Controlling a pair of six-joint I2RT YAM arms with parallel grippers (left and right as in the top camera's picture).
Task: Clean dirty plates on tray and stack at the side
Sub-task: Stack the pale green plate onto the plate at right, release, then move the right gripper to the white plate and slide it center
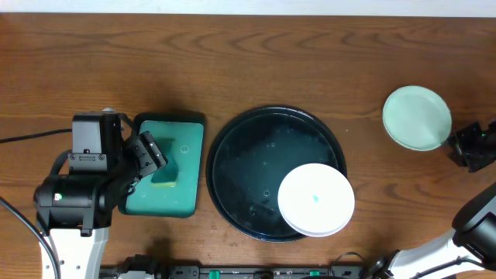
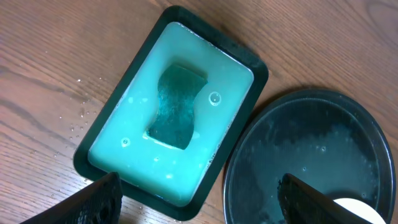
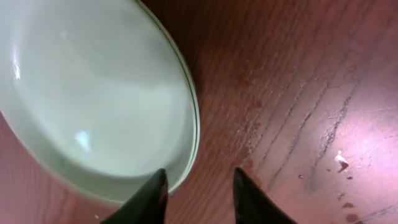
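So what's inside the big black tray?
One white plate with a teal dot at its centre, overlapping the rim of the black tray, plus wet smears on the tray floor. Whatever lies beneath that plate is covered.

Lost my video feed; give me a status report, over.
Left gripper open over sponge tray. Right gripper parted at rim of mint plate, set down at the side. White plate on black tray, teal spot showing. Nothing blocking it.

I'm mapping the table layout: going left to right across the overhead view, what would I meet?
teal rectangular tray → black round tray → mint green plate → right gripper
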